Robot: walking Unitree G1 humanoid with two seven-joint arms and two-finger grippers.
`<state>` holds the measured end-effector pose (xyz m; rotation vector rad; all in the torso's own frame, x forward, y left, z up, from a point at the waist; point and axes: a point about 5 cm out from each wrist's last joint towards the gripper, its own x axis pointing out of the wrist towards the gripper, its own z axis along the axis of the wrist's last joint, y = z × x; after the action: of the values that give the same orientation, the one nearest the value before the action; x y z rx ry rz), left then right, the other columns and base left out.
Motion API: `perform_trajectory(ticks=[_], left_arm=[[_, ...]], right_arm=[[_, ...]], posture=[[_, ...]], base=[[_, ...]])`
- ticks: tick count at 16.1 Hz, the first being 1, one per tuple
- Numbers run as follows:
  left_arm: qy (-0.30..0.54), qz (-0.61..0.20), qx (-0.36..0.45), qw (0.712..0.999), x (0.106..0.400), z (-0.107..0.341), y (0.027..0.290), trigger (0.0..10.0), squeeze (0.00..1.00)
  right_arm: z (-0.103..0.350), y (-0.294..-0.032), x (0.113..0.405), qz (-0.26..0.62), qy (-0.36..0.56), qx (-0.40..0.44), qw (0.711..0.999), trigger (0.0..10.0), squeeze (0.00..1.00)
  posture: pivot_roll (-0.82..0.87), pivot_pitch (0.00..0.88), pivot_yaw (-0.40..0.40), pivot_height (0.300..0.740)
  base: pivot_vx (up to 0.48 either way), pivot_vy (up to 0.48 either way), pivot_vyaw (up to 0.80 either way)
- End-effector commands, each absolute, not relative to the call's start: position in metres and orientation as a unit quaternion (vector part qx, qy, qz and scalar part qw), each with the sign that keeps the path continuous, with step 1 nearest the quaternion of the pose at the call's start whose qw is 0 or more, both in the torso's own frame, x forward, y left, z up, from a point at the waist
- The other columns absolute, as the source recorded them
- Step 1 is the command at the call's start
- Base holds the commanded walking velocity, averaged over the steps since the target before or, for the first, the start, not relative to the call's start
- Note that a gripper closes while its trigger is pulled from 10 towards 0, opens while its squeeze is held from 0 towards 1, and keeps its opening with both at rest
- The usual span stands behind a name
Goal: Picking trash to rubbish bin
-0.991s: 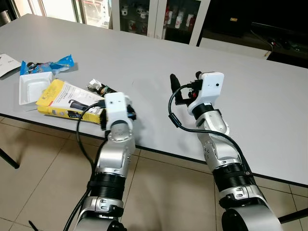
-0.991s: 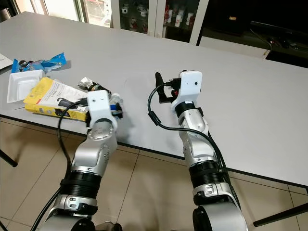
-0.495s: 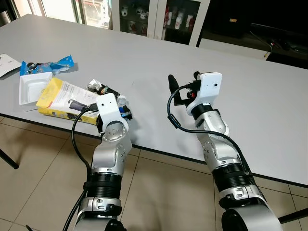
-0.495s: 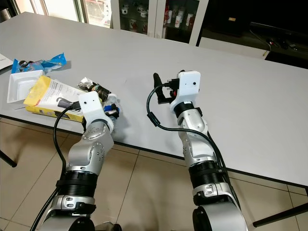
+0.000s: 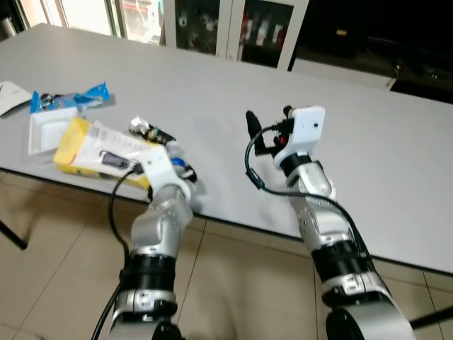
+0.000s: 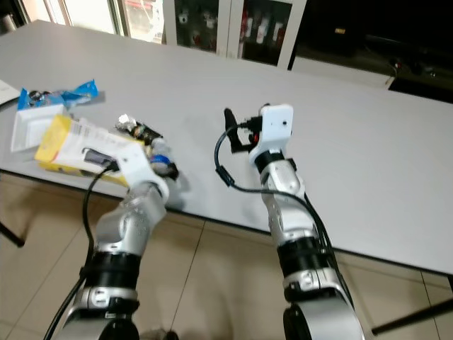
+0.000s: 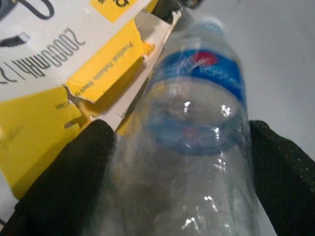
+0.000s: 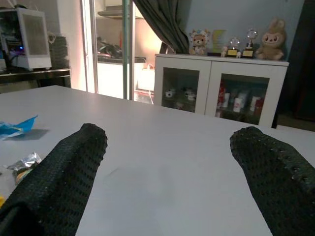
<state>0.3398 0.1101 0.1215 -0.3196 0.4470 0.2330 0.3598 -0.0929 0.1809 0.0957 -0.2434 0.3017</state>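
Trash sits at the far left of the long grey table (image 5: pixel 212 78): a blue wrapper (image 5: pixel 71 95), a white plastic tray (image 5: pixel 44 131), then a torn yellow and white cardboard box (image 5: pixel 92 145) with a crumpled foil wrapper (image 5: pixel 144 129) behind it. Just beside the box, near the table edge, I see my left gripper (image 7: pixel 182 162) open around a clear plastic bottle with a blue label (image 7: pixel 197 123), one black finger on each side. Further right, my right gripper (image 8: pixel 170 152) hovers above bare tabletop, fingers spread wide, holding nothing.
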Motion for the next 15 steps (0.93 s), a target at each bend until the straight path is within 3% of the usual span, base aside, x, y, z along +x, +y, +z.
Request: perform_trajectory(ticks=[1,4,5,6,9,12,15], left_arm=[[0.293,0.04,-0.192,0.936,0.328,0.108,0.053,10.0,0.0],[0.309,0.047,-0.213,0.926,0.328,0.105,0.055,10.0,0.0],[0.303,0.047,-0.21,0.928,0.329,0.106,0.056,4.2,0.0],[0.294,0.049,-0.201,0.933,0.33,0.109,0.057,0.0,0.0],[0.267,0.049,-0.197,0.942,0.333,0.115,0.058,0.0,0.0],[0.214,0.032,-0.135,0.967,0.337,0.128,0.058,0.0,0.0],[0.192,0.026,-0.117,0.974,0.338,0.134,0.056,0.0,0.0]], right_arm=[[0.183,-0.096,0.36,0.149,-0.121,0.046,0.98,10.0,0.0],[0.183,-0.096,0.36,0.148,-0.122,0.047,0.98,10.0,0.0],[0.183,-0.096,0.36,0.147,-0.122,0.048,0.98,10.0,0.0],[0.183,-0.096,0.36,0.147,-0.121,0.048,0.981,10.0,0.0],[0.183,-0.095,0.36,0.147,-0.121,0.048,0.98,10.0,0.0],[0.182,-0.095,0.36,0.146,-0.121,0.049,0.981,10.0,0.0],[0.182,-0.095,0.36,0.146,-0.12,0.048,0.981,10.0,0.0]], posture=[[-0.03,0.043,-0.109,0.74],[-0.03,0.044,-0.105,0.74],[-0.03,0.043,-0.105,0.74],[-0.03,0.043,-0.104,0.74],[-0.03,0.043,-0.103,0.74],[-0.03,0.04,-0.102,0.74],[-0.03,0.041,-0.103,0.74]], base=[[0.0,0.0,0.0],[0.0,0.0,0.0],[0.0,0.0,0.0],[0.0,0.0,0.0],[0.0,0.0,0.0],[0.0,0.0,0.0],[0.0,0.0,0.0]])
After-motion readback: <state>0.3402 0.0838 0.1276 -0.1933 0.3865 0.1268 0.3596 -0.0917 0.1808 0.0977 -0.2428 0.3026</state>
